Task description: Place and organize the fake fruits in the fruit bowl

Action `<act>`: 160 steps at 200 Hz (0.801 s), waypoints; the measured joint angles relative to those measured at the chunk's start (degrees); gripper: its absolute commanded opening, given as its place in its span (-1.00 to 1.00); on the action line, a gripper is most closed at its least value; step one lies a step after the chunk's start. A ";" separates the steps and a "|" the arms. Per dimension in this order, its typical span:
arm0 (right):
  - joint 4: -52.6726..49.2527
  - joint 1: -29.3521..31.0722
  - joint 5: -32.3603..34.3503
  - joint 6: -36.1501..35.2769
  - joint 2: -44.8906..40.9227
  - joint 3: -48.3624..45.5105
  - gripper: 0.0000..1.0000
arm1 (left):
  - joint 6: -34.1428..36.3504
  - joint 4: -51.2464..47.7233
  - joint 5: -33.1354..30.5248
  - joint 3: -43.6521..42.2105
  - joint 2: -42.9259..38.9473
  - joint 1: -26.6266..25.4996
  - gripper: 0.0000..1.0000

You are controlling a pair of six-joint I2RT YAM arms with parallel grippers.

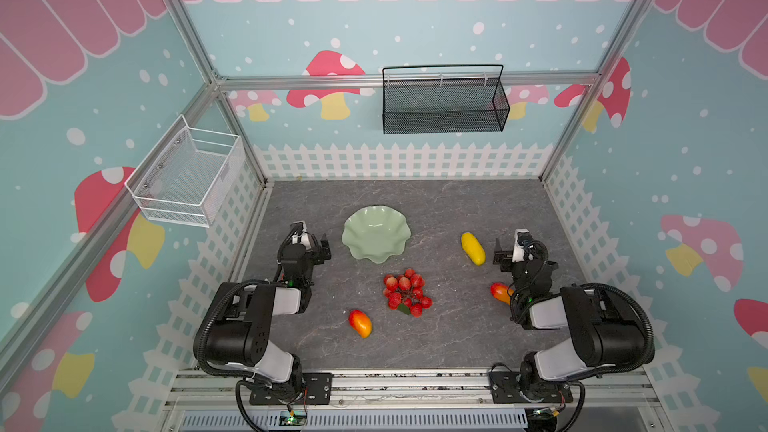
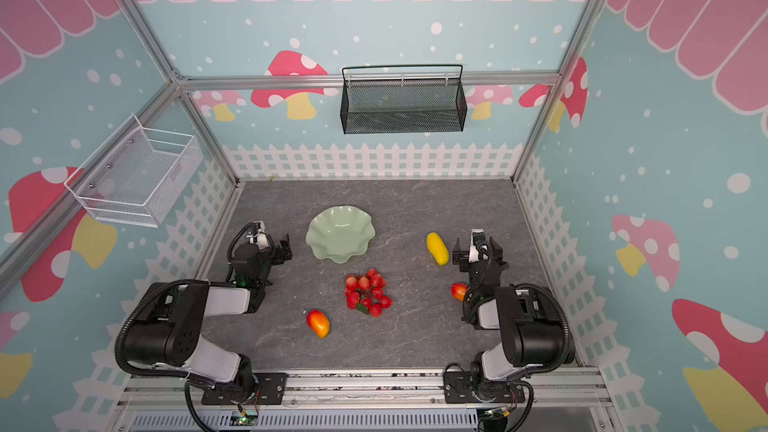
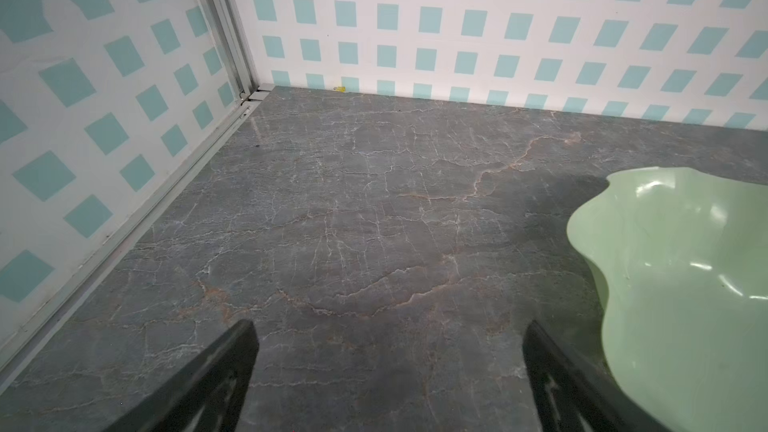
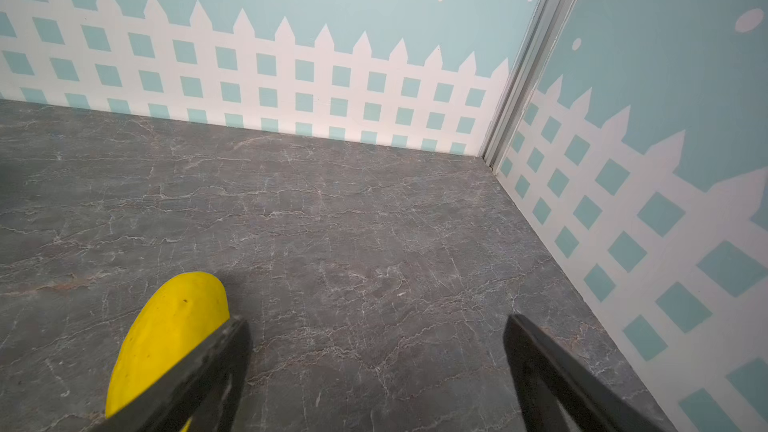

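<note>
Mint fruit bowl (image 2: 340, 234), berry cluster (image 2: 368, 292) nearby, yellow fruit (image 2: 437, 248) apart

My mint-green fruit bowl (image 1: 376, 234) with the wavy rim sits upright, and every fruit lies outside it. The red berry cluster (image 1: 406, 291) is just in front, the yellow oblong fruit (image 1: 473, 248) off to its right. One mango-shaped fruit (image 1: 360, 323) lies front-left of the berries; I can only see part of the other mango-shaped fruit (image 1: 500, 292), far right.
</note>
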 measured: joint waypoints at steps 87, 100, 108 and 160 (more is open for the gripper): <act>0.00 0.00 0.02 -0.02 0.00 0.00 0.96 | 0.00 0.00 0.00 0.00 0.00 0.00 1.00; 0.00 0.00 0.02 -0.02 0.00 0.00 0.96 | 0.00 0.00 0.00 0.00 0.00 0.00 0.99; 0.00 0.00 0.02 -0.02 0.00 0.00 0.96 | 0.00 0.00 0.00 0.00 0.00 0.00 0.99; -11.61 0.04 0.33 1.25 -14.71 0.11 0.96 | -0.72 -4.79 -6.69 -2.95 -12.44 -1.84 0.91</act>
